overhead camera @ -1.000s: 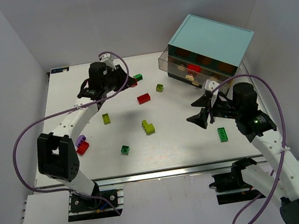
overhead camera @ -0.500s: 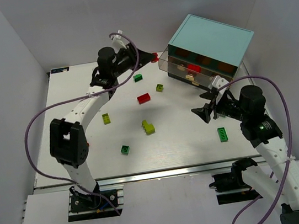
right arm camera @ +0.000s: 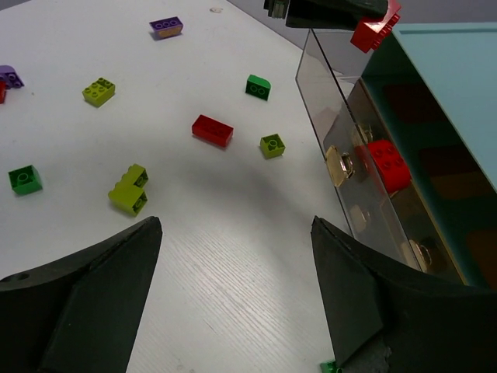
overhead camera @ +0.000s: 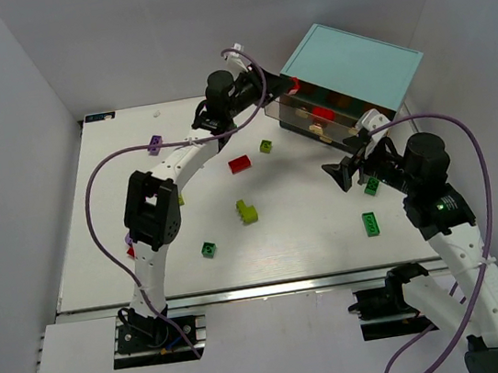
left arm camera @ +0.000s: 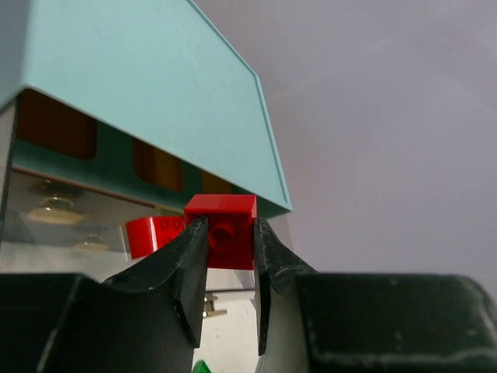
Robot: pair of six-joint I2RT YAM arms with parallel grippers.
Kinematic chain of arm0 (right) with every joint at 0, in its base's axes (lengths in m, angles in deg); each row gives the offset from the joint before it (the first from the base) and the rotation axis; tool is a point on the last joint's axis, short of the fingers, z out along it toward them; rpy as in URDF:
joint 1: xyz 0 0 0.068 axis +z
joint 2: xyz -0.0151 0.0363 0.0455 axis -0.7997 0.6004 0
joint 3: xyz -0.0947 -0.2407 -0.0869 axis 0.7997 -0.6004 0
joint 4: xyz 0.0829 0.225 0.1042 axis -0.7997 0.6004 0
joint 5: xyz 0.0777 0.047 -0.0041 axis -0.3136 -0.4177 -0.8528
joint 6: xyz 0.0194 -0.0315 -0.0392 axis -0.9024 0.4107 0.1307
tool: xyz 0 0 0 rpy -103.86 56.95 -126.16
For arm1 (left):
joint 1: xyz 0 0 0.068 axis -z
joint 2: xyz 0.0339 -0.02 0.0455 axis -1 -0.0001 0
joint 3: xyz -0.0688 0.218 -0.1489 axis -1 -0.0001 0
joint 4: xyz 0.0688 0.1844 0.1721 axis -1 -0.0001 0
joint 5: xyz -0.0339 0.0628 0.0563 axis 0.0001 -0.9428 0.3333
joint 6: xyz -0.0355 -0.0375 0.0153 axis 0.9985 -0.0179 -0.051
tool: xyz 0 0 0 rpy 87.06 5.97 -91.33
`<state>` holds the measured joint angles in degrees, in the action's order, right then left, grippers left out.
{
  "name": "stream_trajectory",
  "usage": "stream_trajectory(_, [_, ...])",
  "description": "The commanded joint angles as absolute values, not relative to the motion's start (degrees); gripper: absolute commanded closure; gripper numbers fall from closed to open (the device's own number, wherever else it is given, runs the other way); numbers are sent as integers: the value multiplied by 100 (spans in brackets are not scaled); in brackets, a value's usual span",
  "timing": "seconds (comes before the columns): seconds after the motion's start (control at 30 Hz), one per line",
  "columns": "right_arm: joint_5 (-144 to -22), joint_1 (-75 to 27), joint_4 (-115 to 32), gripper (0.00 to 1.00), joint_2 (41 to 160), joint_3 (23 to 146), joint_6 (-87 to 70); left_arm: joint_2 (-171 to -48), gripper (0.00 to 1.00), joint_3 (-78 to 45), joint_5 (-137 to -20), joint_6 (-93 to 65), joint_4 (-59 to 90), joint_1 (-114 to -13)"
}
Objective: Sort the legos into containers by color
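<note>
Through the top camera I see the table (overhead camera: pixel 266 240) bright and evenly lit from above, with only soft, pale shadows on it. In the right wrist view a wide, soft shadow lies across the table, and the clear drawer front (right arm camera: pixel 317 85) shows faint reflections. The left wrist picture is dimmer; the fingers (left arm camera: pixel 182 272) look dark and a little blurred.

legos (overhead camera: pixel 239 164) lie left of drawers (overhead camera: pixel 332 119)
</note>
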<state>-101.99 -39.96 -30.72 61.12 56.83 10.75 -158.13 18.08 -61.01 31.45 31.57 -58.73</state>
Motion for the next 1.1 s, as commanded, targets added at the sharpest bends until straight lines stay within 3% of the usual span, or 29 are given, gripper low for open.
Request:
stream_trajectory(0.0, [-9986,-4027,-3238,17,5999,5918,1042,-15756,73,2196,-6474,3165,3002,-5818])
stream_trajectory(0.1, [-9837,-4053,-3212,15,5990,5997,1078,-15800,59,2152,-6650,3078,2773,-5818])
stream_trajectory(0.37, [-9898,-4088,-3133,15,5911,6129,1016,-15879,49,2125,-6861,2946,2324,-5818])
stream_trajectory(1.07, [-10012,-4141,-3150,14,5788,5936,937,-15027,47,931,-7283,2717,2324,-5765])
